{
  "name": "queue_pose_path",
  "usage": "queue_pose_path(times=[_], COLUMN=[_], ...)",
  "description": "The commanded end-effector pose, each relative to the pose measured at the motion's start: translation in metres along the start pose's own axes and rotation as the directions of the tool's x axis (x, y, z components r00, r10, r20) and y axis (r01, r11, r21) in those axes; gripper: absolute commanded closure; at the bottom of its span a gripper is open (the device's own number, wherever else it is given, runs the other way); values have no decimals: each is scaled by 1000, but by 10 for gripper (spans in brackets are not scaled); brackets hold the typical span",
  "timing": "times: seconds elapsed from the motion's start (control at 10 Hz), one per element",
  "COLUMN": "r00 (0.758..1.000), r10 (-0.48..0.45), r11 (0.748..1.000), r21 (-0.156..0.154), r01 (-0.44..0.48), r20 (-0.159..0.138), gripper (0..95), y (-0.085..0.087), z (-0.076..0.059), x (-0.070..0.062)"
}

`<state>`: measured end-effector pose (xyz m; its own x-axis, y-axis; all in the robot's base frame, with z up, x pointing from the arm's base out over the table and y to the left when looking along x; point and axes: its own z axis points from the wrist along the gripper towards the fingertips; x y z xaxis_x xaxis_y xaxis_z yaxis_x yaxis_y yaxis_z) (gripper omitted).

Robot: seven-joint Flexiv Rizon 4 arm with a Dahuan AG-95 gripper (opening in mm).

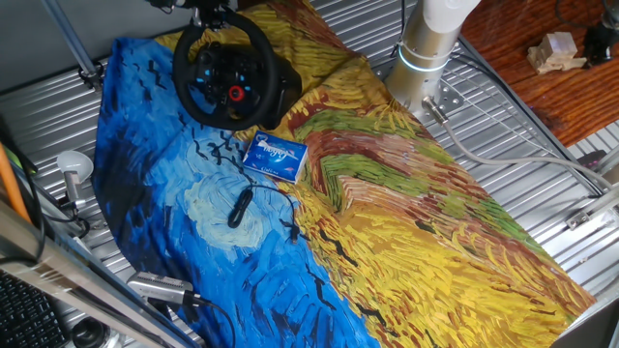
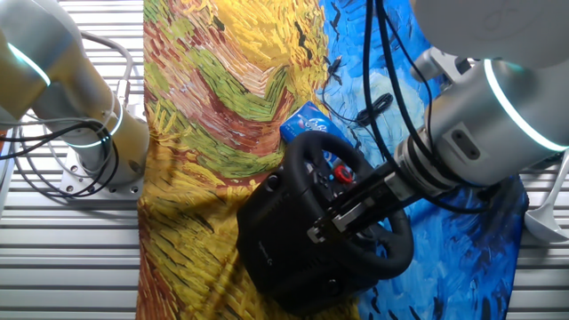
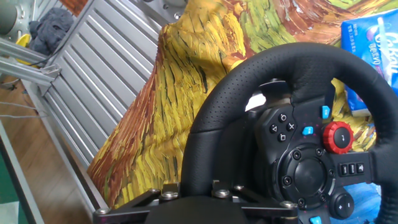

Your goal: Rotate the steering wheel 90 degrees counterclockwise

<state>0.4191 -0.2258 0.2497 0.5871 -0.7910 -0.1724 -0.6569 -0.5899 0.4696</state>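
The black steering wheel [image 1: 224,75] stands on its bulky base at the far end of the painted cloth; its hub has a red knob and small blue buttons. It also shows in the other fixed view [image 2: 391,253] and fills the hand view [image 3: 249,81]. My gripper [image 3: 194,190] is shut on the wheel's rim, with a finger on either side of it. In one fixed view the gripper [image 1: 208,14] is at the top of the rim. In the other fixed view the gripper [image 2: 342,218] reaches in from the right.
A small blue packet [image 1: 275,156] lies on the cloth just in front of the wheel, with a thin black cable and plug [image 1: 240,206] nearer. The arm's base column [image 1: 426,48] stands on the ribbed metal table to the right. A white ladle [image 1: 73,166] sits off the cloth at left.
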Motion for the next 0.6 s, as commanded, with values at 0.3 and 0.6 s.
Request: queue_pose_path(times=[0.3, 0.6], r00=[1000, 1000], r10=[19, 10], r11=[1000, 1000], r21=[1, 12], r01=[-19, -10], r20=[2, 9], gripper=[950, 570], y=[-1, -1], z=[0, 0], x=[0, 0])
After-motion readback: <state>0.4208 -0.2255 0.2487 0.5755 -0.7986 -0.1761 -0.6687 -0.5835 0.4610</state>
